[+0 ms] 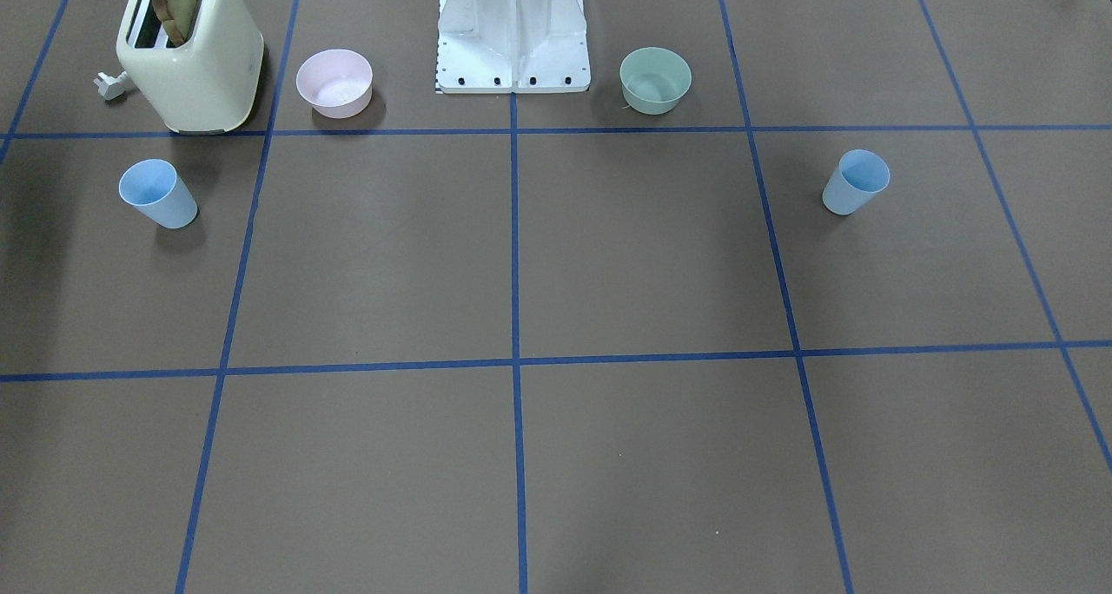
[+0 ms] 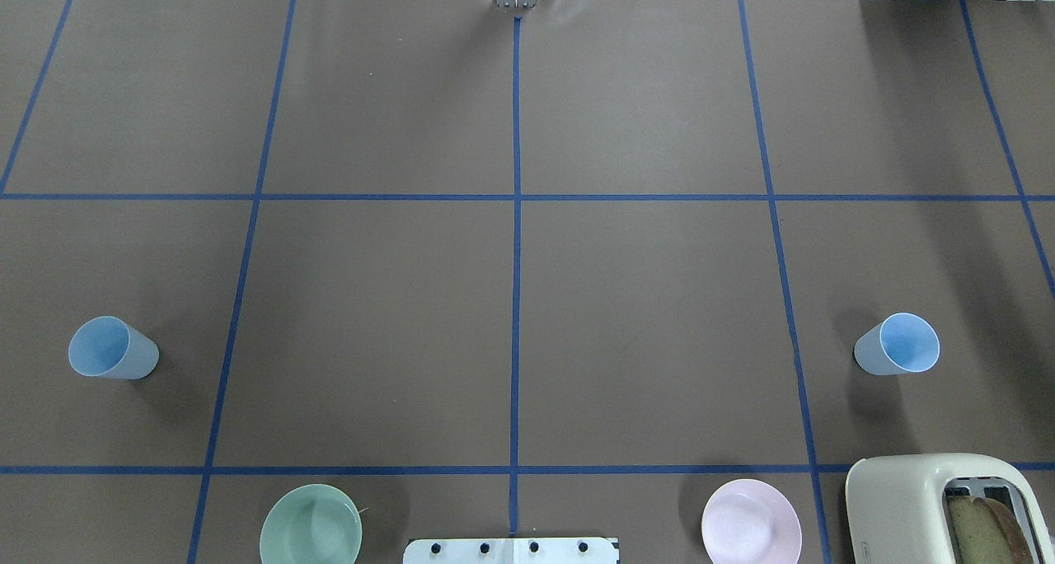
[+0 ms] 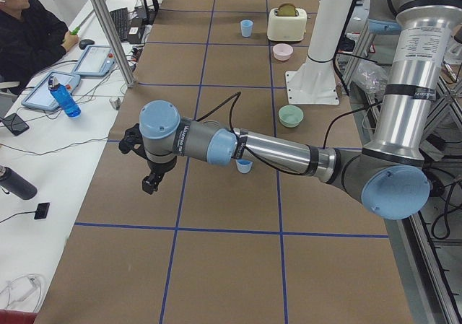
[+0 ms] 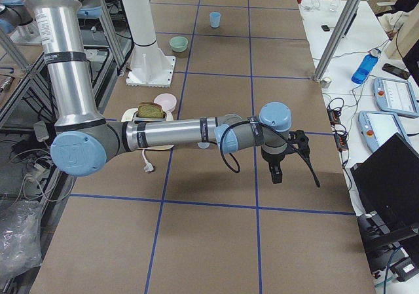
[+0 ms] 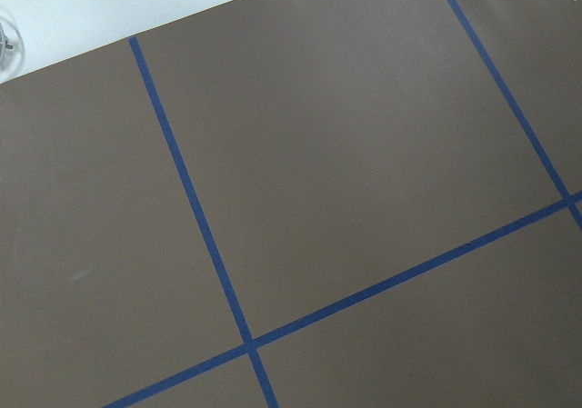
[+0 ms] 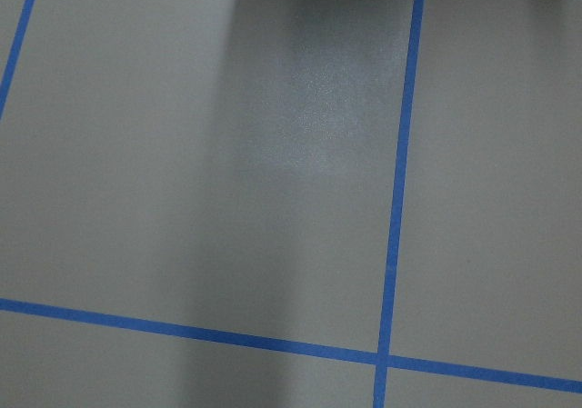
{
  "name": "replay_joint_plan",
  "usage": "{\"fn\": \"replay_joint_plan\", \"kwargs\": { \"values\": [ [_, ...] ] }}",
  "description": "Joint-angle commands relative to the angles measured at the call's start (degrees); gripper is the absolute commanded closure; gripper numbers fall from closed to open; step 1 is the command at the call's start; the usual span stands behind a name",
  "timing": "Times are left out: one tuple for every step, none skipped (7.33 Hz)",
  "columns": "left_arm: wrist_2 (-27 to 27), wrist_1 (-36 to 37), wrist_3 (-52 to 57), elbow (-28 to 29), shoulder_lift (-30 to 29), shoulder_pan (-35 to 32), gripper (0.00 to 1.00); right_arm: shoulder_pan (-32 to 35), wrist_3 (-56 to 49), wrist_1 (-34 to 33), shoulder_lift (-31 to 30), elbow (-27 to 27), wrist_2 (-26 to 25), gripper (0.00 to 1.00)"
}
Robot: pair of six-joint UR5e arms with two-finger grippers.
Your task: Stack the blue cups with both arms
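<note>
Currently: left cup sitting upright near left edge, right cup near right edge, likely one per arm. Left gripper, right gripper hovering, gripping no cup; opening: cannot tell.

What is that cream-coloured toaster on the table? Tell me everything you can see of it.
The cream, glossy, round-cornered toaster stands upright on the brown table, on the robot's right side, level with its white base. A brown slice of bread sticks up from one of its two top slots. A pale plug lies on the table right beside it. The pink bowl sits close by, not touching.
</note>
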Motion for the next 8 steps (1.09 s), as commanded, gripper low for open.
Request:
{"fn": "replay_joint_plan", "kwargs": {
  "values": [
    [0.00, 0.02, 0.00, -0.19, 0.13, 0.00, 0.02, 0.00, 0.01, 0.09, 0.17, 0.06, 0.00, 0.00],
    [0.00, 0.02, 0.00, -0.28, 0.13, 0.00, 0.02, 0.00, 0.09, 0.09, 0.61, 0.06, -0.09, 0.00],
    [0.09, -0.07, -0.09, -1.06, 0.13, 0.00, 0.02, -0.09, 0.18, 0.17, 0.88, 0.40, -0.09, 0.00],
    [-0.09, -0.16, -1.39, -1.51, 0.04, 1.66, 0.02, -1.74, 2.88, 1.48, 0.01, 0.49, 0.52, 0.00],
    [0.78, -0.68, -9.24, -4.82, 0.13, 5.33, 0.02, -4.19, 11.52, 6.28, -3.22, 3.98, 0.70, 0.00],
    [2.18, -1.30, -13.23, -7.29, 1.87, 8.06, 0.02, -8.48, 19.18, 11.90, -5.77, 6.36, -0.95, 0.00],
    [2.28, -2.26, -14.84, -7.40, 2.24, 10.00, 0.02, -10.96, 20.04, 15.35, -9.72, 8.21, -1.05, 0.00],
    [2.46, -7.58, -20.16, -7.66, 4.50, 12.29, 0.02, -13.25, 20.31, 16.16, -13.15, 10.75, -1.23, 0.00]
  ]
}}
